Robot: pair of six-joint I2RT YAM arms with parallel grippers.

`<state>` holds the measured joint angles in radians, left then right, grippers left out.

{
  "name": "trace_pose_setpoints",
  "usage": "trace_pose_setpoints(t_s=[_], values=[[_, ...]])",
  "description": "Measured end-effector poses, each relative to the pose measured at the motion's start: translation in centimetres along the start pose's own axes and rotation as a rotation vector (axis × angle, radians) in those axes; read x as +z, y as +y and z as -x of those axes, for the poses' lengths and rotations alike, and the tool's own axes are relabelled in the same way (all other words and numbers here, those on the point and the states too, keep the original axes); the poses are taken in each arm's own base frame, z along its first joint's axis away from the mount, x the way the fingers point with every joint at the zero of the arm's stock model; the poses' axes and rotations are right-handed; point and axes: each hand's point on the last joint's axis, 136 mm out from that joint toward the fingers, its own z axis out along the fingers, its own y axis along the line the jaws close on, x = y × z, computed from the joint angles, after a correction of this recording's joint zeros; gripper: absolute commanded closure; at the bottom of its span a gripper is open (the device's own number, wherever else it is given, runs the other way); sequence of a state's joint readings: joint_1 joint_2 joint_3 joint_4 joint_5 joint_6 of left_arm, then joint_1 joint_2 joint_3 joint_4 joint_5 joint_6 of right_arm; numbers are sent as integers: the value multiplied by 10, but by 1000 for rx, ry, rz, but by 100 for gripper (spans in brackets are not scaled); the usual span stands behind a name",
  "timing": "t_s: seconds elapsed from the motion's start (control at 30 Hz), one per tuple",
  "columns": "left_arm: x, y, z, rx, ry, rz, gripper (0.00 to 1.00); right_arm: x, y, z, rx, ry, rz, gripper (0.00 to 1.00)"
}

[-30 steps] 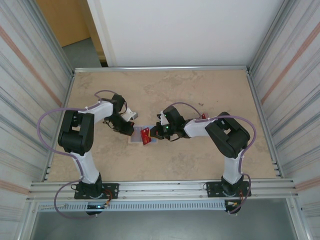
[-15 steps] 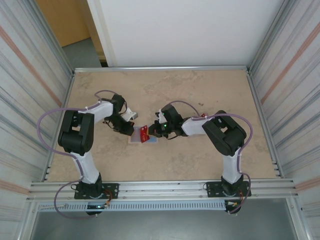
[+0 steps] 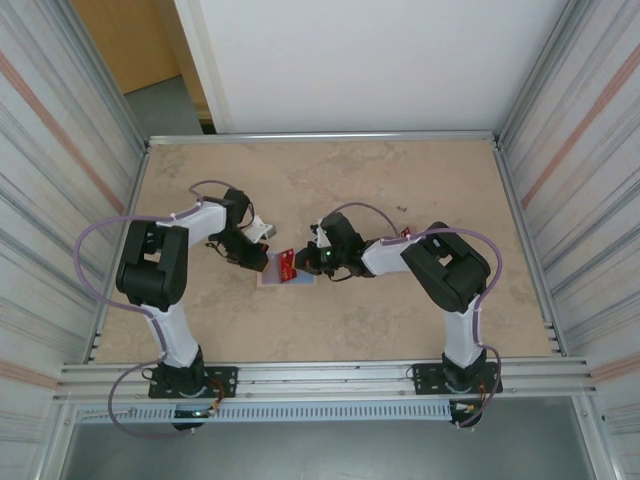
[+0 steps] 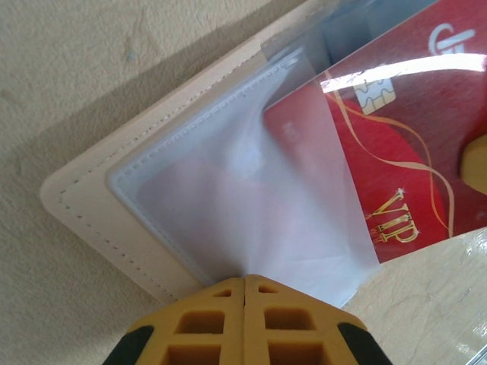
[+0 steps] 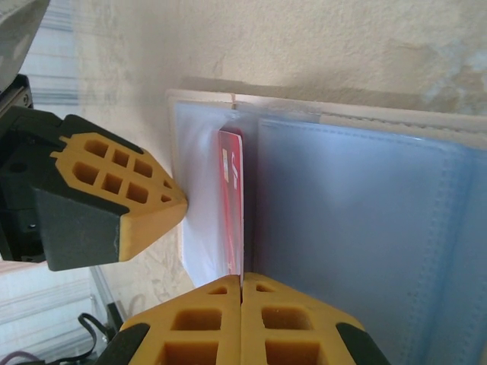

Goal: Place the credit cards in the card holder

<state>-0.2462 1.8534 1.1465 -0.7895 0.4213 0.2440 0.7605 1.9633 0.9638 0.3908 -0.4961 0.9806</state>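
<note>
My left end effector (image 4: 245, 285) pinches clear sleeve (image 4: 251, 213) of card holder (image 4: 84, 190) on bench (image 4: 76, 61) | right end effector (image 5: 242, 283) pinches credit card (image 5: 233, 198), corner under sleeve | I square card to slot, push slowly.

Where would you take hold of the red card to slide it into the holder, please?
Grip the red card by its trailing edge, from the side away from the card holder's pocket: its leading part lies under the clear flap, so only that edge is free, where the right gripper pinches it.
</note>
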Motion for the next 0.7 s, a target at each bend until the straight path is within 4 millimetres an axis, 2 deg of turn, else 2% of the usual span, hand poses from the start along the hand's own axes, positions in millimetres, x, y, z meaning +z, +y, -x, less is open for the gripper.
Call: trace_pose_setpoints(t_s=[0.37,0.7], values=[[0,0,0,0,-1,-1,100,2,-3,-3,54,-81,29,100],[0,0,0,0,0,-1,100,5,3,-5,67,-112,42,100]])
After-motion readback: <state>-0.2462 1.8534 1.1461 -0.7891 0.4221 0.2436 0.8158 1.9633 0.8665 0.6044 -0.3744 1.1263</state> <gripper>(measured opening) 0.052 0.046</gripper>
